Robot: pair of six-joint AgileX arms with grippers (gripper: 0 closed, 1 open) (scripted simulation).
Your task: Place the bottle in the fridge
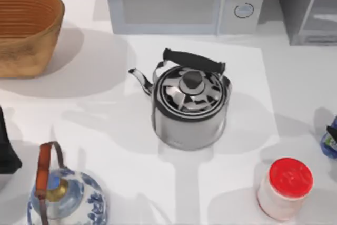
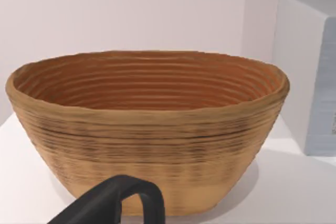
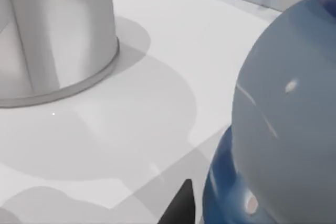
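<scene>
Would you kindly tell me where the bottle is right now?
In the top view the bottle sits at the table's far right edge, just above the red-lidded jar and well below the fridge.

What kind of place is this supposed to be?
Most likely a rendered kitchen counter: a steel kettle stands mid-table, with a microwave and the fridge along the back edge. A woven basket, a red-lidded jar and the bottle fit that too.
</scene>
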